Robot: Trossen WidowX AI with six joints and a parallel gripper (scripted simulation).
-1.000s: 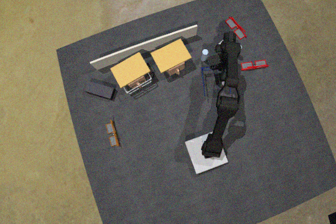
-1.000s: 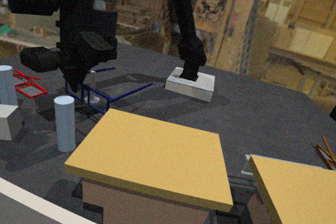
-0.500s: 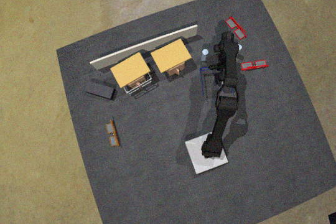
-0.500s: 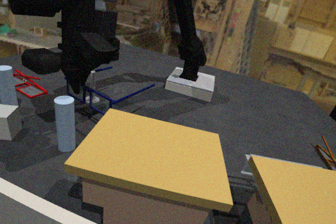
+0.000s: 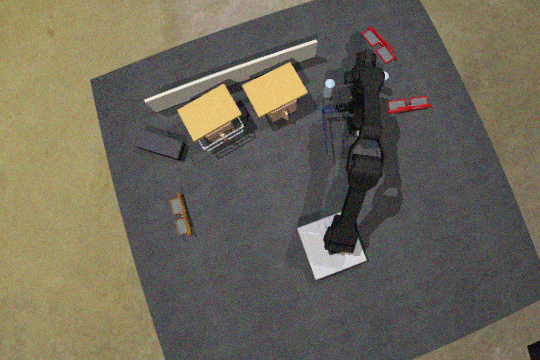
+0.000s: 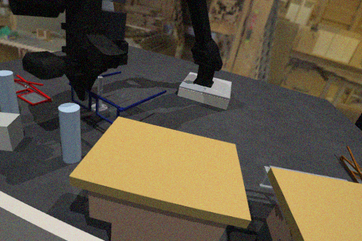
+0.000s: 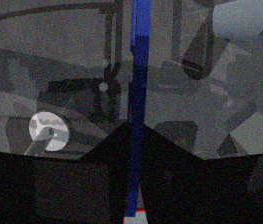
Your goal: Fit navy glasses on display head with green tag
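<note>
The gripper (image 5: 366, 56) (image 6: 81, 98) (image 7: 131, 131) is clamped on the navy glasses (image 5: 326, 131) (image 6: 142, 100) (image 7: 140, 75), holding them above the dark mat (image 5: 240, 254) (image 6: 288, 130). They hang near a pale blue cylinder (image 5: 330, 83) (image 6: 70, 133), apart from both yellow-topped display heads (image 5: 275, 89) (image 5: 210, 112) (image 6: 161, 163) (image 6: 322, 203).

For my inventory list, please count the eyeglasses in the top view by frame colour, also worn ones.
Red: 2
Orange: 1
Navy: 1
White or silver: 1
Total: 5
</note>
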